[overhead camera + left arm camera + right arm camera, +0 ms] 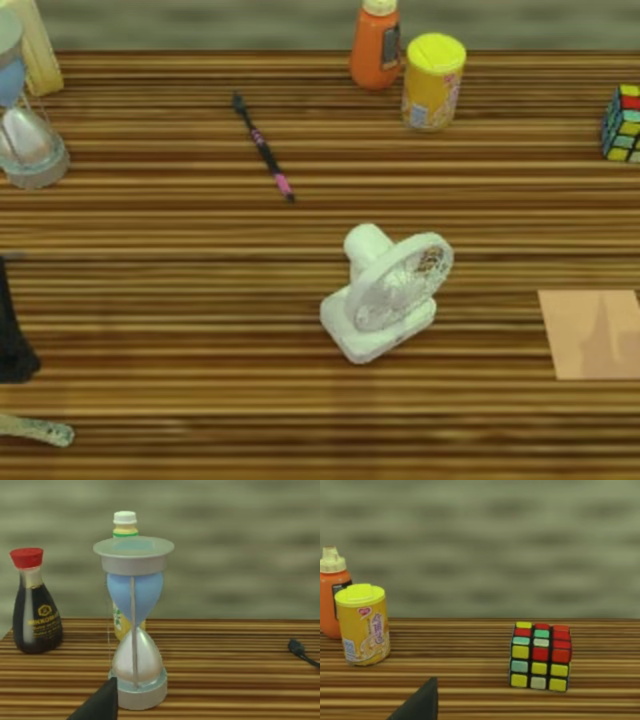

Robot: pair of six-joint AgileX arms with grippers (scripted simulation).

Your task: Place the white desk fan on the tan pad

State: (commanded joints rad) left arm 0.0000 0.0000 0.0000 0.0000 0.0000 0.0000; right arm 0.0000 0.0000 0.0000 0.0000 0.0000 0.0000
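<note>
1. Our left gripper (pixel 12 345) sits at the left edge of the table, a dark shape only partly in the top view; we cannot tell whether it is released or clenched.
2. Our right gripper is out of the top view. Its wrist camera shows only one dark fingertip (pixel 420 702), so its state is likewise unclear.
3. The white desk fan (pixel 388 292) stands upright near the table's middle, well apart from both sets of fingers and held by neither.
4. The tan pad (pixel 592 333) lies flat at the right edge, bare, with a clear stretch of table between it and the fan.
5. Ahead of our left fingertip (pixel 102 705) stands an hourglass (pixel 134 625), with a soy sauce bottle (pixel 35 602) farther off beside it.
6. Ahead of our right fingertip sit a colour cube (pixel 540 656), a yellow canister (pixel 364 624) and an orange bottle (pixel 331 592).
7. A black-and-pink pen (pixel 263 147) lies beyond the fan.
</note>
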